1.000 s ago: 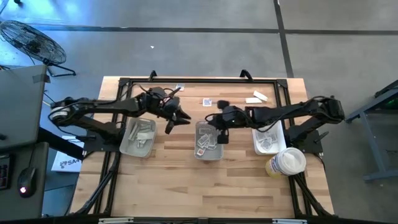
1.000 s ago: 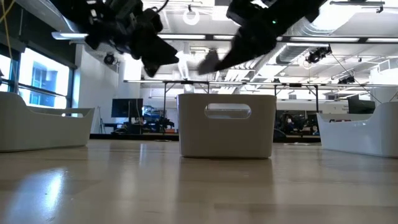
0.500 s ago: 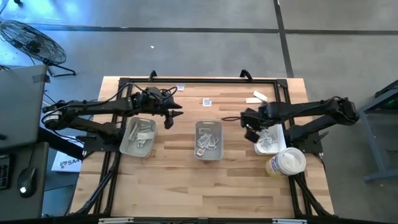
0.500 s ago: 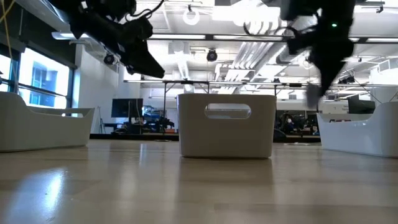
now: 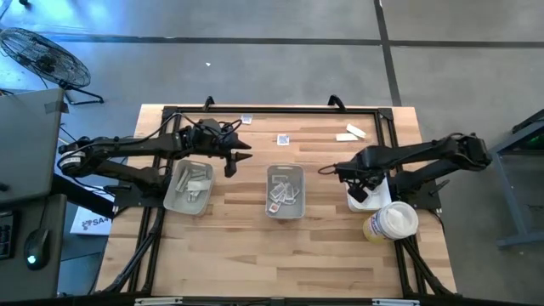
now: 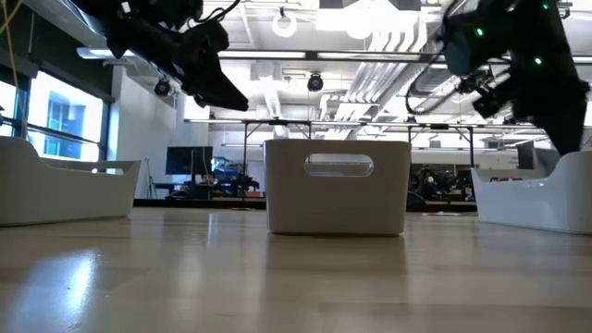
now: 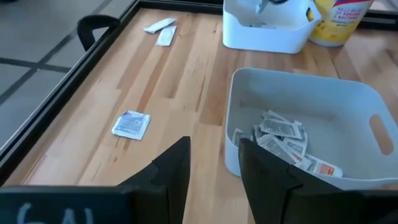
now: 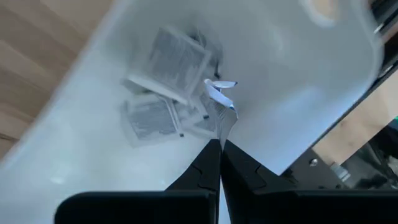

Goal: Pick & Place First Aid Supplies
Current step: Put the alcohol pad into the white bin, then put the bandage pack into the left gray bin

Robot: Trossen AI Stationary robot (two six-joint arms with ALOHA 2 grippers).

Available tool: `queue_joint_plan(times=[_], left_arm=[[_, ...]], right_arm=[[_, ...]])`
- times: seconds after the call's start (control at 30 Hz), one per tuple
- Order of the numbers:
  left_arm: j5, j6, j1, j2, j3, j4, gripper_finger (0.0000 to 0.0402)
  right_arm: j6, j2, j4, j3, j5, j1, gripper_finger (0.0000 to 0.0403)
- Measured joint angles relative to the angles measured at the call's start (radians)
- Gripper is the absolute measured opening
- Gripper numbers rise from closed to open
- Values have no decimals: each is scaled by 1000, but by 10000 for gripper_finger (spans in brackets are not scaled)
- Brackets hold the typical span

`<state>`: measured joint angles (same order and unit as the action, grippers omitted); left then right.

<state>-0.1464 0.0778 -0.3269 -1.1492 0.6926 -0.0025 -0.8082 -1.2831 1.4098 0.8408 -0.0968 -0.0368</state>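
Observation:
My right gripper (image 8: 219, 144) points down over the white tray (image 5: 372, 197) at the right, shut on a sachet seen edge-on. Square grey-white sachets (image 8: 168, 68) lie on that tray's floor. My left gripper (image 7: 214, 168) stands open with nothing between its fingers, above the bare wood between the left grey tray (image 5: 189, 187) and the middle grey tray (image 5: 285, 172). The middle tray holds several sachets (image 7: 283, 140). Two square sachets (image 7: 131, 124) and white wrappers (image 7: 160, 30) lie flat on the table farther back. My right gripper pinches the sachet's one end (image 8: 219, 127) between its two fingertips, coming from above and pointing down. The rest of the sachet sticks out past the tips, slightly bent, over the inside of the white tray. I cannot tell whether it touches the sachets below.
A big round white tub with a yellow label (image 5: 391, 221) stands just in front of the white tray. A black frame (image 5: 272, 110) runs around the table's far side. Bare wood (image 5: 280, 255) lies along the near part of the table.
My right gripper has swung from above the middle tray toward the table's right edge, to above the white tray, and its fingers have tipped from nearly level to pointing down. My left gripper has drawn back a little toward the left.

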Motion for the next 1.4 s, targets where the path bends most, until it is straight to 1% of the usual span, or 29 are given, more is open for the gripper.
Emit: queue_joint_plan(times=[0.13,0.33,0.43,0.53,0.63,0.7,0.77,0.8,0.9,0.97,1.0,1.07,1.13,1.23,1.4], left_arm=[[-10,6,0,0,0,0,134],[-17,31,0,0,0,0,134],[-19,31,0,0,0,0,134],[-19,31,0,0,0,0,134],[-19,31,0,0,0,-1,134],[-19,31,0,0,0,-5,134],[-19,31,0,0,0,-8,134],[-19,31,0,0,0,-8,134],[-19,31,0,0,0,-8,134],[-19,31,0,0,0,-8,134],[-19,31,0,0,0,-8,134],[-19,29,0,0,0,-8,134],[-19,23,0,0,0,-8,134],[-19,23,0,0,0,-10,134],[-19,22,0,-1,0,-33,134]], right_arm=[[-22,0,-18,-62,14,0,4],[-27,0,-32,-79,4,-7,10],[-21,0,-82,-78,48,-10,30],[-12,0,-134,-65,95,-9,59],[-11,0,-123,-15,93,-10,83],[-5,0,-96,48,66,-10,94],[16,0,-76,123,11,-10,98],[28,0,-71,163,-30,-9,98],[76,0,-83,261,-225,-27,95],[116,0,-113,301,-327,-67,94],[138,0,-138,313,-356,-95,94],[185,0,-189,318,-366,-165,94],[236,0,-276,297,-359,-244,94],[302,-6,-438,234,-303,-367,94],[381,-60,-743,86,-114,-523,94]])
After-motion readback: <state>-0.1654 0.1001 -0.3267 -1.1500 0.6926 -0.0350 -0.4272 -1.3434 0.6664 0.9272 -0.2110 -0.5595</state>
